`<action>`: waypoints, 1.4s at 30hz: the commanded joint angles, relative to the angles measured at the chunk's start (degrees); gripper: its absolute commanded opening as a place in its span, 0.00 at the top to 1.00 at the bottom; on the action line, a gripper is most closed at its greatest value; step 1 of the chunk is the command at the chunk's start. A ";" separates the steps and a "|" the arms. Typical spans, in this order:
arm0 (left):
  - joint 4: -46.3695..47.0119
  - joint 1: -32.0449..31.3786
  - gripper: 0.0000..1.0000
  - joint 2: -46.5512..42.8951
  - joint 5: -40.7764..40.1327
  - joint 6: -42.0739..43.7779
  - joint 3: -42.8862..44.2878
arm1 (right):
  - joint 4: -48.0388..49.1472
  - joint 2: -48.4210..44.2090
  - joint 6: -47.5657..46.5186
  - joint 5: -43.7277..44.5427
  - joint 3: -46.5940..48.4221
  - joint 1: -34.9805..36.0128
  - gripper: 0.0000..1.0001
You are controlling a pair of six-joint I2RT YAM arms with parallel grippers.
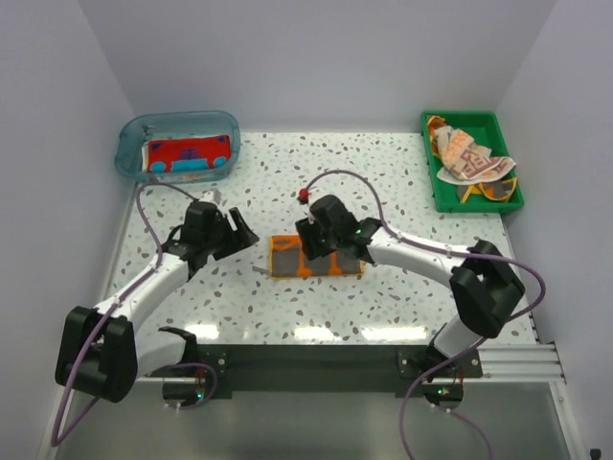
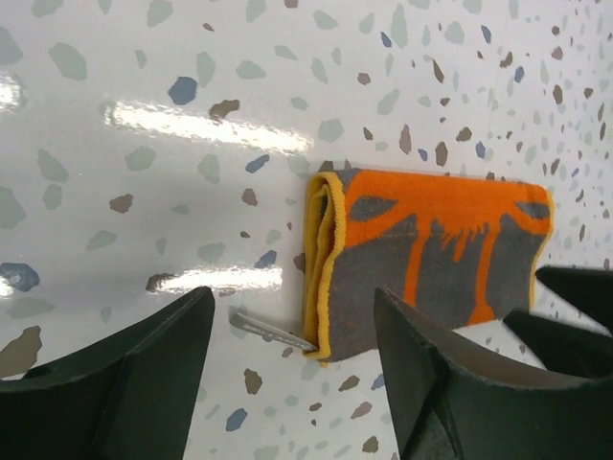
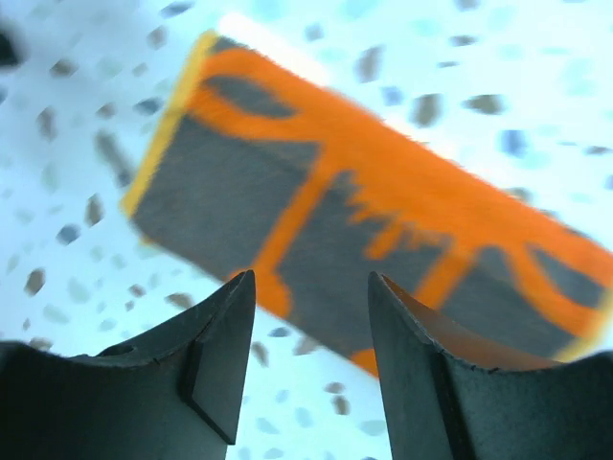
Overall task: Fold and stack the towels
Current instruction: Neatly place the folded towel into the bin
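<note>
An orange and grey towel (image 1: 316,257) lies folded into a strip in the middle of the table. It shows in the left wrist view (image 2: 431,254) and in the right wrist view (image 3: 354,230). My left gripper (image 1: 239,232) is open and empty, just left of the towel's folded end. My right gripper (image 1: 321,251) is open and empty, hovering over the towel's middle. A red and teal towel (image 1: 188,155) lies folded in the clear blue tub (image 1: 134,134). Peach-patterned towels (image 1: 469,158) lie crumpled in the green tray (image 1: 503,125).
A small tag (image 2: 273,331) sticks out from the towel's near corner. A red-tipped cable (image 1: 305,195) hangs above the table behind the right gripper. White walls close the table's left, back and right sides.
</note>
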 commanded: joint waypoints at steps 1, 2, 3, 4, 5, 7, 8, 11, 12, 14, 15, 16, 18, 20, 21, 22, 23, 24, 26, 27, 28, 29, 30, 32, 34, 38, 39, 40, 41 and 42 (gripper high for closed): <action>-0.41 -1.16 0.29 0.08 5.43 2.94 3.64 | -3.19 -3.31 1.62 4.04 -2.14 -5.35 0.48; 0.38 -1.95 0.32 0.51 8.93 1.89 4.61 | -2.49 -3.49 1.88 3.86 -3.54 -6.40 0.51; 0.74 -2.57 0.32 1.91 9.92 1.53 5.31 | -2.40 -3.23 2.14 3.34 -4.07 -8.41 0.52; 0.92 -3.10 0.33 2.53 10.54 1.27 6.01 | -2.40 -2.97 2.32 2.90 -4.51 -9.39 0.53; 0.66 -3.62 0.33 3.15 10.72 1.18 7.41 | -2.31 -1.84 2.49 2.37 -5.21 -10.36 0.54; 0.13 -3.72 0.33 3.77 10.20 1.27 8.13 | -1.61 -0.51 3.37 0.97 -6.36 -13.52 0.56; -0.13 -3.72 0.33 3.60 9.07 1.88 8.57 | -0.47 0.97 3.29 0.44 -7.23 -14.49 0.57; -0.84 -3.63 0.25 3.24 7.83 3.20 9.27 | 0.15 3.19 2.58 -0.10 -6.89 -17.39 0.58; -1.10 -3.63 0.24 3.51 7.48 3.64 9.36 | 0.07 4.49 1.89 0.08 -6.63 -18.70 0.58; -1.28 -3.63 0.22 3.68 6.51 4.51 9.27 | -0.46 5.55 1.09 0.52 -5.32 -20.29 0.59; -1.45 -3.54 0.22 3.68 6.07 4.87 9.19 | -0.81 6.78 -0.56 0.43 -4.79 -21.86 0.59; -1.89 -3.45 0.21 3.68 5.72 5.13 9.10 | -1.16 7.22 -1.36 0.78 -4.17 -22.84 0.59; -2.24 -2.93 0.19 3.33 4.66 6.45 8.83 | -3.09 7.93 -4.61 2.10 -1.71 -24.59 0.59; -2.86 -1.97 0.15 2.89 3.79 7.76 8.40 | -5.28 7.41 -8.20 3.76 1.44 -24.60 0.58; -3.21 -1.52 0.13 2.72 3.52 8.21 8.31 | -6.34 7.06 -8.92 3.42 2.68 -24.52 0.57; -4.00 -0.91 0.11 2.63 3.43 8.82 8.31 | -7.57 6.36 -9.45 2.81 3.82 -24.43 0.57; -4.18 0.58 0.11 2.54 3.34 9.78 8.05 | -9.84 6.09 -9.80 2.46 5.83 -24.17 0.55; -4.18 1.46 0.10 2.45 3.60 10.23 7.78 | -10.82 5.56 -9.81 2.97 6.55 -23.12 0.53; -4.18 4.70 0.08 2.45 4.04 11.63 6.91 | -13.10 3.99 -9.81 4.03 8.13 -21.01 0.48; -4.18 5.94 0.07 2.63 3.96 12.16 6.64 | -14.08 3.63 -9.63 4.64 8.57 -18.39 0.46; -4.53 7.08 0.06 2.72 3.96 12.77 6.38 | -14.78 3.36 -9.28 5.43 9.01 -16.97 0.44; -4.79 8.66 0.06 2.98 3.00 13.83 6.37 | -16.27 3.10 -8.41 5.53 10.06 -15.30 0.41; -5.06 9.11 0.05 2.98 2.03 14.27 6.37 | -16.98 3.19 -7.97 5.44 10.51 -11.89 0.39; -4.88 9.38 0.05 2.98 -0.16 14.80 6.02 | -18.99 3.71 -7.44 5.00 11.73 -8.54 0.36; -3.92 9.47 0.05 2.89 -0.61 14.98 5.50 | -22.07 6.43 -6.56 5.18 13.58 -4.49 0.35; -3.83 9.56 0.04 3.86 0.26 15.07 5.05 | -26.47 10.91 -6.99 4.30 18.76 3.23 0.36; -3.74 9.64 0.03 3.86 0.44 15.07 5.05 | -26.74 12.66 -7.00 4.30 19.47 4.13 0.36; -3.83 9.64 0.03 3.86 0.44 15.07 5.05 | -26.92 13.64 -7.00 4.21 20.26 4.92 0.36; -3.91 9.73 0.03 3.77 0.44 15.15 5.14 | -27.18 14.52 -7.17 4.12 21.83 5.54 0.37; -3.83 9.73 0.02 3.60 0.53 15.15 5.06 | -27.18 15.22 -7.26 4.12 22.63 6.59 0.37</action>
